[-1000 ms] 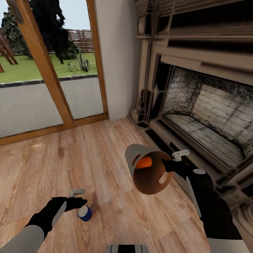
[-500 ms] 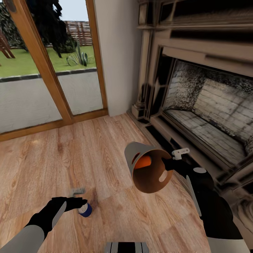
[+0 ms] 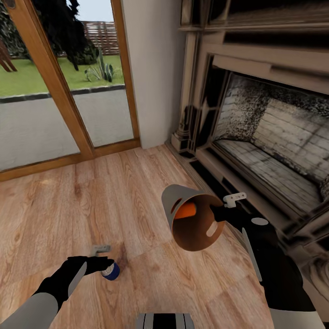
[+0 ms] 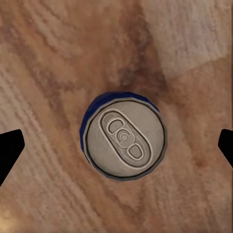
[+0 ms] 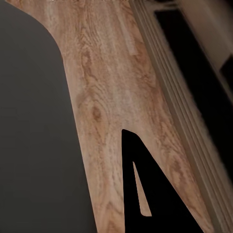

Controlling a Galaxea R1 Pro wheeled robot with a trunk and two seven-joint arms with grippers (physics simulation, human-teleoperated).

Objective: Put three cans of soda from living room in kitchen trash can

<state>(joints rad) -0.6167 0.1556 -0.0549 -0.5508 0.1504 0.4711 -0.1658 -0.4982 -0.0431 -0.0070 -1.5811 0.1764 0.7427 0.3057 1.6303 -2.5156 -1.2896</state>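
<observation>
No text, brand, number or sign can be read anywhere. The blue soda can (image 4: 124, 141) shows a plain silver top with a pull tab and no print, and its blue side carries no legible label in the head view (image 3: 110, 271). The orange can (image 3: 186, 211) inside the tilted bin (image 3: 194, 224) shows no marking either.

Bare wood floor (image 3: 59, 214) lies open on every side of the upright blue can (image 3: 110, 271), and in the left wrist view the two dark fingertips (image 4: 9, 153) stand well clear of its sides. The fireplace (image 3: 260, 137) closes off the floor's right edge; the glass doors (image 3: 55, 91) close the far edge.
</observation>
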